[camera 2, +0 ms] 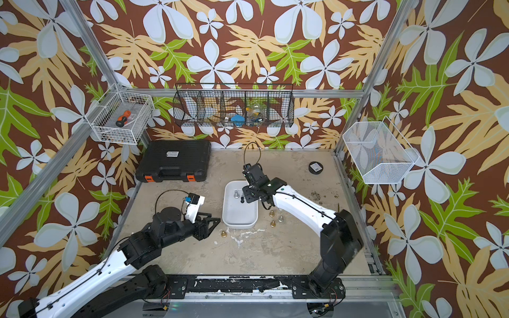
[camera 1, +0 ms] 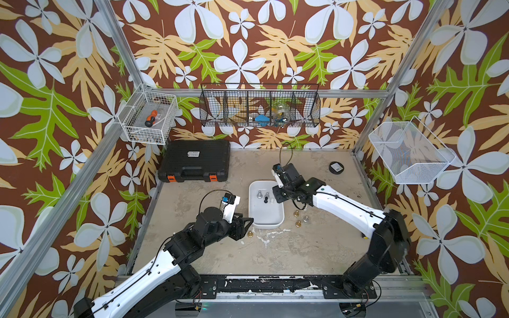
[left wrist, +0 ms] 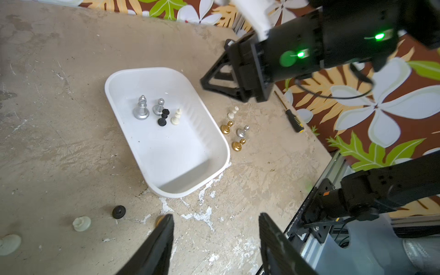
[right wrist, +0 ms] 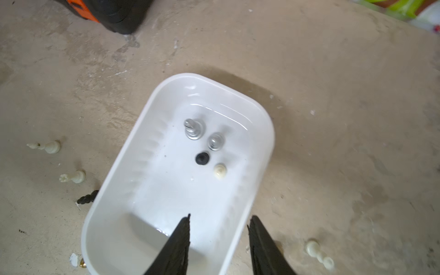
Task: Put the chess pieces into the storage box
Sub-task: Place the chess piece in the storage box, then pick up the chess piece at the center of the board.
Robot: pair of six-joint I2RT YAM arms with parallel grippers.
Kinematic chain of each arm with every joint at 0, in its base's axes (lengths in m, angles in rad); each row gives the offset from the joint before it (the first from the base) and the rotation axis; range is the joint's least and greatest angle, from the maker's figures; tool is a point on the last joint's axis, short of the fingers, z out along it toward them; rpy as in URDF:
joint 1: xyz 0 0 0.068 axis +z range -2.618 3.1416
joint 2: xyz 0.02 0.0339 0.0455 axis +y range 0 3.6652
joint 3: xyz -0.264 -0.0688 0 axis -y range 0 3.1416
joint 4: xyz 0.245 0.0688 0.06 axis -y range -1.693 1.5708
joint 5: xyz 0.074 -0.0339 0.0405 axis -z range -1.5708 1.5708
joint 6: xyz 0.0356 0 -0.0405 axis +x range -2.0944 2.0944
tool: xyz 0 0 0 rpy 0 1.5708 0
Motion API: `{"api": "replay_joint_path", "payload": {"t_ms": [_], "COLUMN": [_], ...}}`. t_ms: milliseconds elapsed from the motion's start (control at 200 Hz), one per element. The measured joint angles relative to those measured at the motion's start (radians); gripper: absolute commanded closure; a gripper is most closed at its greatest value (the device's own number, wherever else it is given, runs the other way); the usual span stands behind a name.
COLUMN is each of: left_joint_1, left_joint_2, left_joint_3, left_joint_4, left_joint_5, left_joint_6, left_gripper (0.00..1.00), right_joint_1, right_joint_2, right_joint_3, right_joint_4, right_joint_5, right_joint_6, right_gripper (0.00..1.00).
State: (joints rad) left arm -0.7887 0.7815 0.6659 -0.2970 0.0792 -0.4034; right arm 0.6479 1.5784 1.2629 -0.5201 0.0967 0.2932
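Four small silver, black and cream chess pieces (left wrist: pixel 141 109) stand in the far half of the white rounded plastic storage box (left wrist: pixel 176 152). A loose cluster (left wrist: pixel 226 128) stands just right of it. Right gripper (right wrist: pixel 220 217) over the box and left gripper (left wrist: pixel 216 215) near-left: jaws parted, empty. Risk: picking from the cluster topples neighbours.

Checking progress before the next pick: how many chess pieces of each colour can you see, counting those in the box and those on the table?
Silver pieces: 3
Gold pieces: 3
Cream pieces: 4
Black pieces: 2
Total: 12 in view, 4 of them inside the storage box.
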Motion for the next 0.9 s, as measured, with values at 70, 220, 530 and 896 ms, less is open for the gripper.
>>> {"api": "replay_joint_path", "payload": {"t_ms": [70,220,530,896], "left_joint_1": [-0.037,-0.154,-0.214,-0.215], "left_joint_2": [0.087,0.231,0.304,0.243], "left_joint_3": [0.041,0.111,0.139,0.106], "left_joint_4": [-0.010,-0.020,-0.021,-0.020], "left_joint_5": [-0.010,-0.054,-0.076,-0.078], "left_joint_6": [0.036,0.120,0.197,0.199], "left_gripper": [0.40,0.39,0.39,0.39], "right_joint_1": [-0.060,-0.183,-0.231,-0.233], "right_joint_2": [-0.102,-0.251,-0.244,-0.126], "right_joint_3": [-0.114,-0.313,-0.441,-0.446], "right_joint_4": [-0.013,-0.050,-0.058,0.021], "right_joint_5": [-0.020,-0.020,-0.040,-0.056], "right_joint_6": [0.024,0.063,0.076,0.072], "right_gripper": [0.57,0.57,0.58,0.60]}}
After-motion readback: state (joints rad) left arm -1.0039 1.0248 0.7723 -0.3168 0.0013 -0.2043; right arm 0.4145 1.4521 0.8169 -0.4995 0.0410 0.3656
